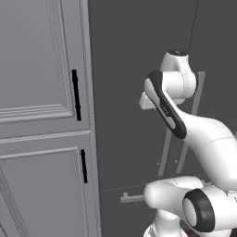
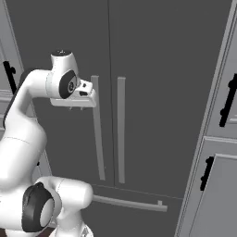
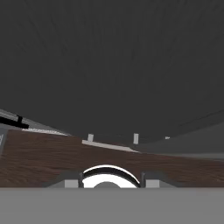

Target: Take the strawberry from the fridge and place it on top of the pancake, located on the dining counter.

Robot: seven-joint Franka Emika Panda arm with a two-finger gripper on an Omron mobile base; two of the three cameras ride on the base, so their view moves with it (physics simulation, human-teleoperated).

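Fridge: tall dark grey French-door fridge (image 2: 152, 69), both upper doors closed, the seam between them running straight down the front; its inside is hidden, so the strawberry's place cannot be told
Fridge doors: two, side by side, above one bottom drawer
Fridge handles: two long grey upright bar handles (image 2: 121, 129), one on each side of the seam, close together; in the left base view they stand partly behind the arm (image 1: 190, 120)
Drawer handle: one grey horizontal bar (image 2: 132, 202) across the bottom drawer, below the two upright bars
Gripper: white two-finger gripper (image 2: 74, 107) held level at the upper part of the left upright handle, just beside or touching it, which of the two cannot be told; the fingers are too small and hidden against the hand to show how far the jaws stand apart; in the left base view the hand (image 1: 147, 102) sits mostly behind the forearm
Hand camera: looks down the dark fridge front to the drawer bar (image 3: 111, 145) with its short posts, and to a dark brown wood-grain floor (image 3: 43, 157) below
Cabinets: light grey panelled cabinets (image 1: 37, 92) flank the fridge on both sides, doors closed
Cabinet handles: two black bar handles (image 1: 76, 95) on the left cabinets in the left base view, two more (image 2: 227, 102) on the right cabinets in the right base view
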